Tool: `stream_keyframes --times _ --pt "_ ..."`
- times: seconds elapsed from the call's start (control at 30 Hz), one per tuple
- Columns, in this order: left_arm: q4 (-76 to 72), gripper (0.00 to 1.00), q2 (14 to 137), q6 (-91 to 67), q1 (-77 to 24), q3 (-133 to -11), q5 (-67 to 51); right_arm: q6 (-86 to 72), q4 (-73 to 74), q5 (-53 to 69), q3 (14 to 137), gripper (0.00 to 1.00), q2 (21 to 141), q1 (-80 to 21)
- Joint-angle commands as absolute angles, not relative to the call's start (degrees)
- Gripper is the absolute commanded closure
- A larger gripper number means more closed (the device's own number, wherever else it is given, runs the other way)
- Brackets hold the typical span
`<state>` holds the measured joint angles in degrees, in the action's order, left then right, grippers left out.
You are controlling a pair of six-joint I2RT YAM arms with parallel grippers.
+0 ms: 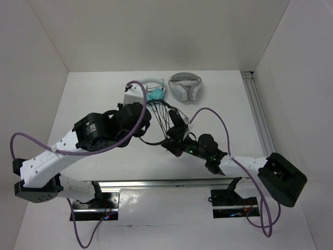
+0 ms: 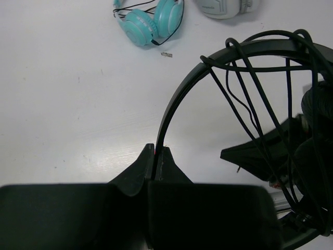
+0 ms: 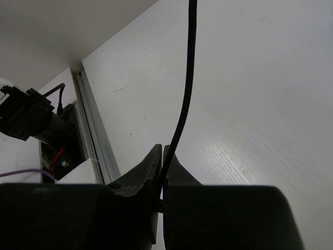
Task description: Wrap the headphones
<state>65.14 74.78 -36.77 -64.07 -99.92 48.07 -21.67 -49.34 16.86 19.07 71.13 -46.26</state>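
The black headphones (image 2: 244, 46) are held up off the white table (image 2: 62, 104), about mid-table between the two arms. They aren't lying flat on it.

The left gripper (image 2: 155, 156) has its matte black fingers squeezed together on the headband (image 2: 174, 104). That's a thin, flat, smooth black strip that curves up out of the pinch and arcs over to the right. The cable (image 3: 183, 104) is thin, round and black. In the left wrist view it criss-crosses the arc of the band in several taut strands, with one looser squiggly bit hanging inside the arc. There's some dark bulk at the right edge of that view. It could be the earcups, but it's too murky and too close to tell.

The right gripper (image 3: 162, 172) is pressed closed too, nipping a single run of that cable between its fingertips. The strand goes straight up and out of the top of the right wrist view.

Further back on the table are the teal headphones (image 2: 151, 23), glossy plastic with round cups and their own thin black wire. Just to their right are the white-grey headphones (image 2: 223, 6), which look chunkier and padded. The tabletop looks matte with a faint grain. A ribbed aluminium rail (image 3: 96, 140) runs along its edge.
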Motion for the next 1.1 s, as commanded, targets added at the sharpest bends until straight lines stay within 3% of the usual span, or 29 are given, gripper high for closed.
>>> stream_keyframes --times 0.0,0.1,0.43,0.83,1.07 --pt "61.7 1.00 72.2 -40.5 -61.4 -99.7 50.0 -22.0 -51.5 11.0 17.8 0.93 68.9 -49.4" --pt "60.5 1.00 71.1 -41.2 -59.6 -98.5 49.4 -21.4 -48.7 7.2 17.8 1.00 66.6 -53.5" --pt "59.4 1.00 67.3 -45.3 -55.9 -93.3 53.2 -21.4 -42.5 -6.5 16.5 1.00 60.7 -64.4" --pt "53.2 1.00 66.8 -44.5 -48.4 -79.9 52.0 -18.4 -15.3 -16.4 37.5 1.00 58.9 -78.0" --pt "47.8 1.00 67.3 -38.0 -46.2 -74.5 45.6 -16.4 -9.1 -19.1 44.2 0.95 61.3 -81.7"
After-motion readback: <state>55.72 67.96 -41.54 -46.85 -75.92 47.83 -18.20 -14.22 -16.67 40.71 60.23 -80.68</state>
